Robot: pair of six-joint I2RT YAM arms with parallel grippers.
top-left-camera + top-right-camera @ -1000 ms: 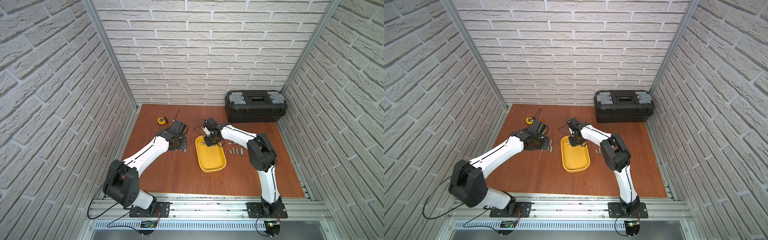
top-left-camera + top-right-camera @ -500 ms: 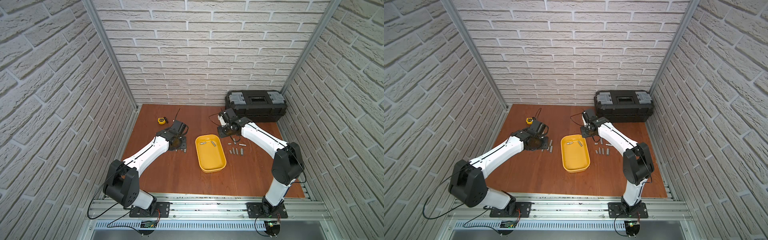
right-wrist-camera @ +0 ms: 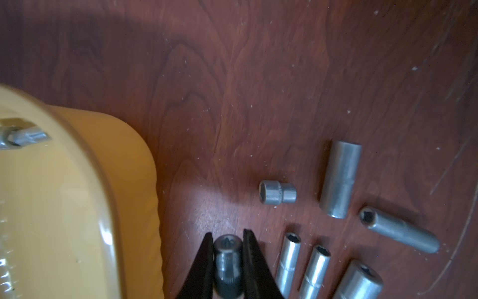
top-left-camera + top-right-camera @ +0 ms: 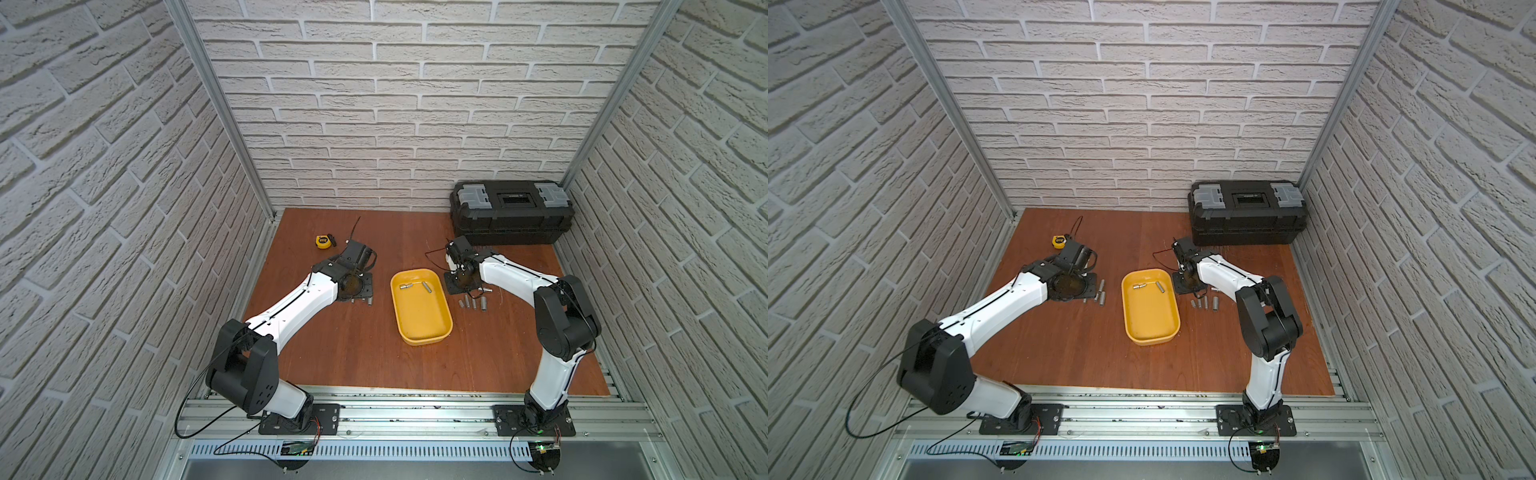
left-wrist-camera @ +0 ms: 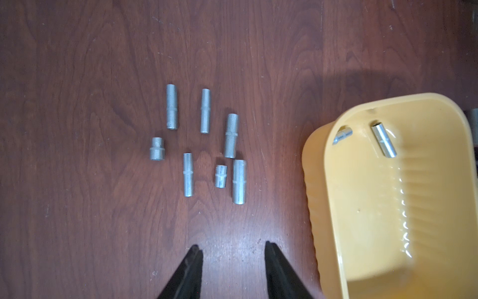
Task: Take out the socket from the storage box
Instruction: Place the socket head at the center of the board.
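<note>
The yellow storage box [image 4: 419,316] lies mid-table with two metal sockets [image 4: 426,287] at its far end, which the left wrist view [image 5: 384,141] also shows. My right gripper [image 3: 227,234] is shut on a dark socket [image 3: 229,252], low over the table just right of the box wall [image 3: 124,155]. In both top views this hand [image 4: 459,282] is right of the box's far corner. My left gripper [image 5: 232,248] is open and holds nothing, above bare wood left of the box [image 5: 375,220].
Several loose sockets [image 3: 340,178] lie on the table beside my right gripper, and several more [image 5: 204,111] lie ahead of my left one. A black toolbox [image 4: 511,218] stands at the back right. A yellow tape measure [image 4: 322,241] lies at the back left.
My right arm has swung from over the box's far end to the table on its right, carrying a socket. The left arm has not moved.
</note>
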